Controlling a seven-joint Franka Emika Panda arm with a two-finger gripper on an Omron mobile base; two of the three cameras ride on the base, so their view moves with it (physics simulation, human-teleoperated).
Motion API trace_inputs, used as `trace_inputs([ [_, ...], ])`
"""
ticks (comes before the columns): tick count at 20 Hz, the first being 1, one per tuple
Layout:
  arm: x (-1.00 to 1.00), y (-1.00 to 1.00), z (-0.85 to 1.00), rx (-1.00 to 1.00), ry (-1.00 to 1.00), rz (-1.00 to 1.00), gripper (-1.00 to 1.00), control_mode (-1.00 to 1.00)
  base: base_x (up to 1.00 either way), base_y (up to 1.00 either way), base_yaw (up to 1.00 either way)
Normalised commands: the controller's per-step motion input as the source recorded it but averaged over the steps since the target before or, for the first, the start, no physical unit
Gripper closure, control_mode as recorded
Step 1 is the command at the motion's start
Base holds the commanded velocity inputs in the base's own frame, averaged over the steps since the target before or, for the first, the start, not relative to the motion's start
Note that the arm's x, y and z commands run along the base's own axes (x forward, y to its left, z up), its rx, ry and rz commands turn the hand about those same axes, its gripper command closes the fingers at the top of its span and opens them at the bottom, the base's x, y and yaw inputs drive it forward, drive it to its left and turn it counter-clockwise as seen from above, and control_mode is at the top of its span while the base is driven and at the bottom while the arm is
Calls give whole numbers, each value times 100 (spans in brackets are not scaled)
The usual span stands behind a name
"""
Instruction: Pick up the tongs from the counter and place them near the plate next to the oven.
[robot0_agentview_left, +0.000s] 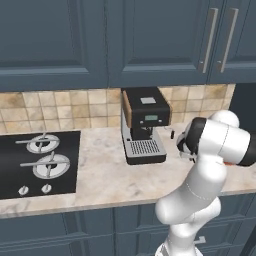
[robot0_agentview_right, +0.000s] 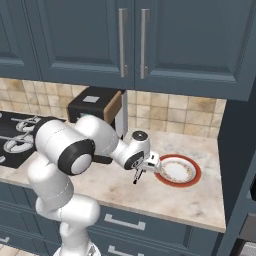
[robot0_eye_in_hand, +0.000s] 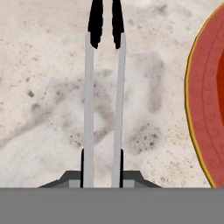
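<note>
We see the hand (robot0_agentview_right: 141, 170) clamped on the tongs (robot0_eye_in_hand: 103, 87), holding them over the surface (robot0_agentview_right: 120, 187) just beside the plate (robot0_agentview_right: 177, 171).

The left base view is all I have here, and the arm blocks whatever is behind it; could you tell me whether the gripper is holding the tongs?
Observer: Yes. In the hand view the tongs run straight out between the fingertips, black ends away from the hand.
Operator: Thank you. Where is the plate, please?
Observer: In the right base view the plate lies on the counter just beyond the gripper, towards the dark tall unit at the right.
Operator: Are the tongs over the plate?
Observer: No. In the hand view they are over bare counter, with the plate's red rim alongside.
</note>
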Motion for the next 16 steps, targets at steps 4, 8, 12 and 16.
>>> trace_inputs([
  [4, 4, 0, -23, 0, 0, 0, -100, -100, 0, 0, 0],
  [8, -3, 4, -2, 0, 0, 0, -100, -100, 0, 0, 0],
  [12, -14, 14, 6, 0, 0, 0, -100, -100, 0, 0, 0],
  [16, -17, 6, 18, 0, 0, 0, -100, -100, 0, 0, 0],
])
